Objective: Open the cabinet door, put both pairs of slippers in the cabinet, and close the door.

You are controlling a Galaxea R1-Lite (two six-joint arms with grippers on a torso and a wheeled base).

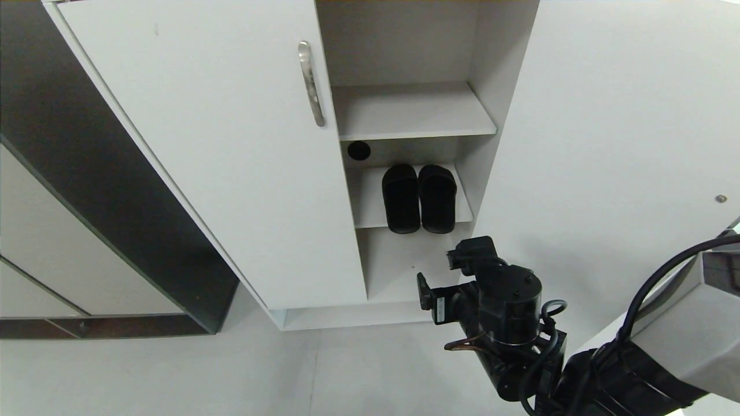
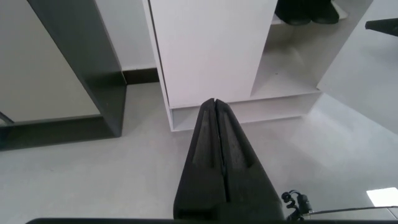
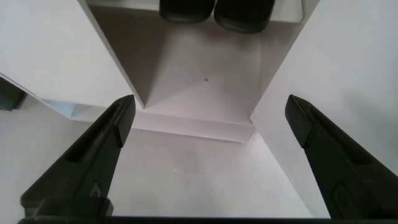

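Pale floor (image 1: 173, 375); white cabinet (image 1: 202, 144), right door (image 1: 607, 144) swung wide. Check black slippers (image 1: 419, 197) on middle shelf (image 1: 366, 199). Left wrist view: left end effector (image 2: 214, 104) clamped together, empty. Right end effector (image 3: 209, 107) spread, empty.

Bright, soft, even light; mild shade deep inside the cabinet (image 1: 399, 52); wide-angle slant along straight edges

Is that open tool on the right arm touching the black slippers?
Apart. The head view shows a clear gap between the right tool and the slippers.

black slippers (image 1: 419, 197) side by side on cabinet (image 1: 404, 110) shelf
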